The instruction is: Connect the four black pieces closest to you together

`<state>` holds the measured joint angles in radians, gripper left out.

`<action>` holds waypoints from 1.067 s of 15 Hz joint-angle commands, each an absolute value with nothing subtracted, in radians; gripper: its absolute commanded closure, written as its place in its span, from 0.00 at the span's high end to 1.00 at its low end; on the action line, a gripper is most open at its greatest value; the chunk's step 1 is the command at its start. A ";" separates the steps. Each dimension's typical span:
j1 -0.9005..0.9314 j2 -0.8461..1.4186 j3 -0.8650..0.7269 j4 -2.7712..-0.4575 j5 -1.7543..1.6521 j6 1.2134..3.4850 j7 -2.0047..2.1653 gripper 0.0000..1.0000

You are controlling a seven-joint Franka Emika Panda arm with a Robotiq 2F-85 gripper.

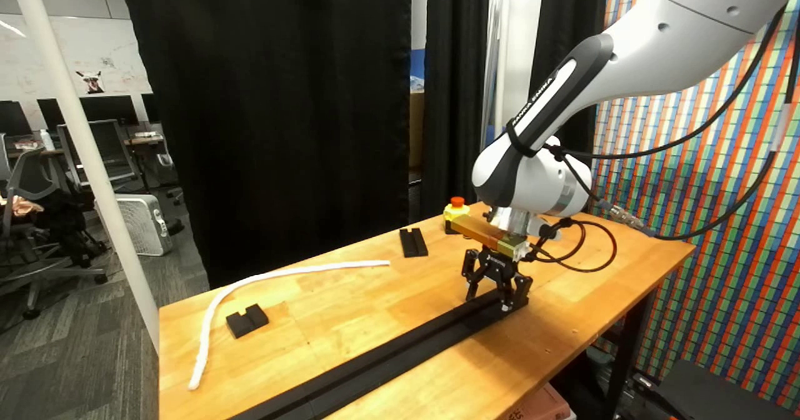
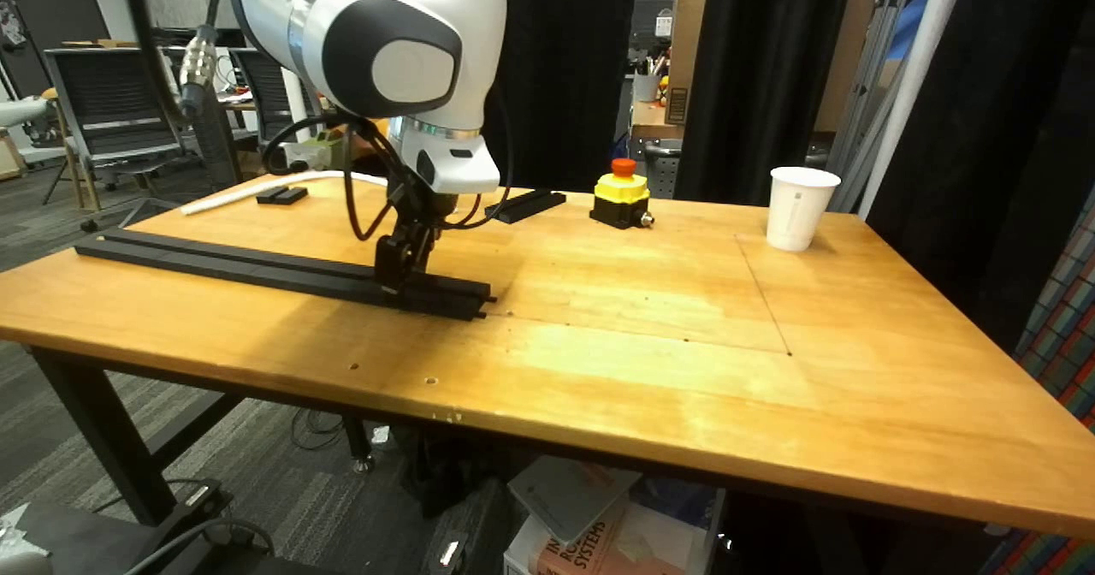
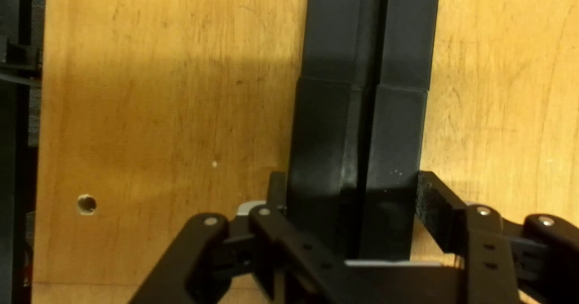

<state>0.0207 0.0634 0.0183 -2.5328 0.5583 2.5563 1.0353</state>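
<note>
One white cup (image 2: 796, 216), far right, hides its floor; the tool (image 3: 352, 188) grips the black strip (image 1: 384, 362), cropped in an exterior view.

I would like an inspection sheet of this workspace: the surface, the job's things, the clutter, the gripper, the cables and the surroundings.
Surface: wooden tabletop, with small holes and thin lines.
Job's things: black pieces lie end to end as one long strip; a joint line shows in the wrist view, its tightness is unclear.
Clutter: one black block, another black block, a white curved strip, a white cup, a yellow box with a red button.
Gripper: shut on the black pieces near one end, fingers on both sides.
Cables: hang along the arm and loop beside the gripper.
Surroundings: black curtain, office chairs, books below.
</note>
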 commanded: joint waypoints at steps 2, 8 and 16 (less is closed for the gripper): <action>0.024 0.094 0.018 -2.501 0.530 2.561 1.042 0.47; 0.022 0.108 0.016 -2.481 0.515 2.552 1.034 0.47; 0.025 0.123 0.017 -2.466 0.484 2.554 1.032 0.47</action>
